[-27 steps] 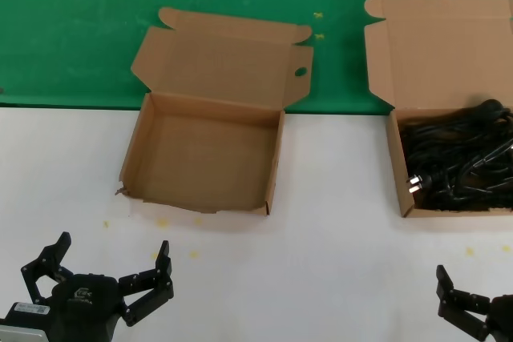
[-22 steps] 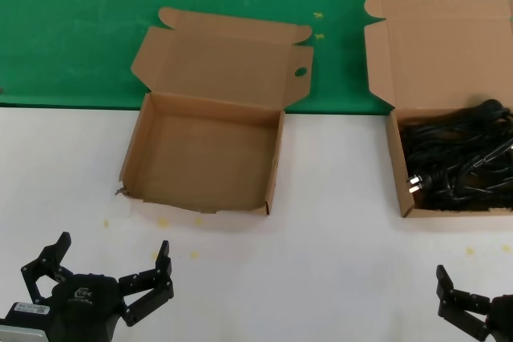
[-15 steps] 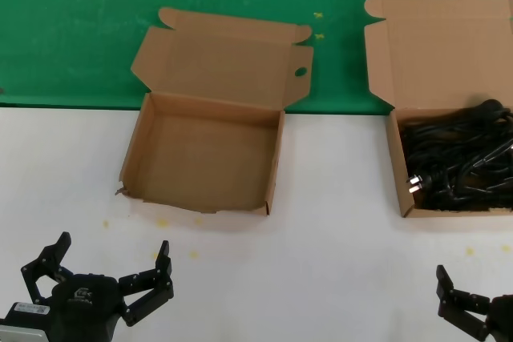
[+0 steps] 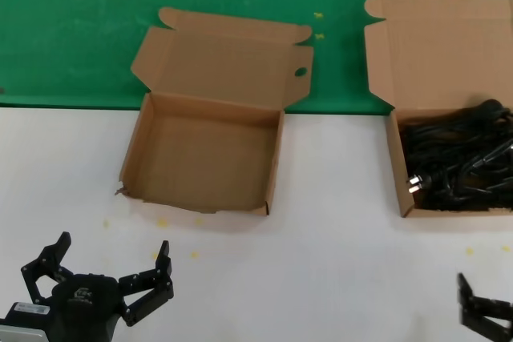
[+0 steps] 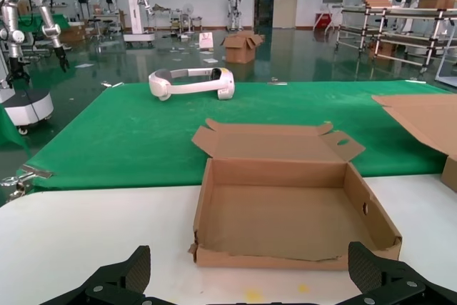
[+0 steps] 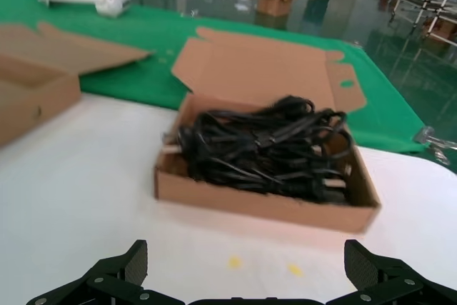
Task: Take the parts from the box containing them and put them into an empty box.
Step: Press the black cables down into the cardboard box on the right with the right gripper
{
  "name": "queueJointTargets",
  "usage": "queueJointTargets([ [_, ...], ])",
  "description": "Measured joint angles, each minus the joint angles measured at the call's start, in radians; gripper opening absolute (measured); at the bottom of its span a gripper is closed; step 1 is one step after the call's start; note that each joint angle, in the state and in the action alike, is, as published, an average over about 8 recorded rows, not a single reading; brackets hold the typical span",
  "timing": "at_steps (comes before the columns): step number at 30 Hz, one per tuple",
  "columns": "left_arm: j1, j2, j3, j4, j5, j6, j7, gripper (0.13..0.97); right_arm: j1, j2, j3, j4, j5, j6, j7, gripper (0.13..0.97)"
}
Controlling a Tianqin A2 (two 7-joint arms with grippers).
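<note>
The black coiled power cords (image 4: pixel 457 167) lie tangled in the intact-fronted cardboard box (image 4: pixel 449 212) at the right, lid open; both show in the right wrist view, cords (image 6: pixel 264 148) and box (image 6: pixel 264 205). The empty box (image 4: pixel 200 207), with a ragged torn front wall, stands left of centre and shows in the left wrist view (image 5: pixel 285 258). My left gripper (image 4: pixel 113 243) is open and empty near the table's front edge, short of the empty box (image 5: pixel 248 251). My right gripper (image 6: pixel 244 251) is open and empty in front of the cord box; only one of its fingers (image 4: pixel 479 310) shows in the head view.
Both boxes sit at the far edge of the white table (image 4: pixel 321 238), their lids lying back on a green mat (image 4: pixel 80 22). A white headset (image 5: pixel 191 82) lies farther back on the mat. Small yellow specks (image 4: pixel 163 222) dot the table.
My right gripper has shifted to the right and lower in the head view. The left gripper, both boxes and the cords have not moved.
</note>
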Motion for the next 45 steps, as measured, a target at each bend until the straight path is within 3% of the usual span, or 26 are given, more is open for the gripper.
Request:
queueJointTargets([
  [11,0.0,0.0,0.0,0.0,0.0,0.0,0.0,0.966,-0.056,0.242,-0.048,0.088,0.21,0.162,-0.131,0.966],
  [17,0.0,0.0,0.0,0.0,0.0,0.0,0.0,0.966,0.003,0.394,-0.129,0.115,0.355,0.204,-0.229,0.966],
  [25,0.0,0.0,0.0,0.0,0.0,0.0,0.0,0.966,0.281,0.599,-0.431,0.104,0.633,0.189,-0.454,0.966],
  [30,0.0,0.0,0.0,0.0,0.0,0.0,0.0,0.966,0.492,0.662,-0.639,0.069,0.705,0.181,-0.59,0.966],
  [37,0.0,0.0,0.0,0.0,0.0,0.0,0.0,0.966,0.734,0.661,-0.85,-0.003,0.729,0.206,-0.81,0.966],
  [45,0.0,0.0,0.0,0.0,0.0,0.0,0.0,0.966,0.9,0.6,-0.925,-0.115,0.734,0.229,-1.075,0.966],
])
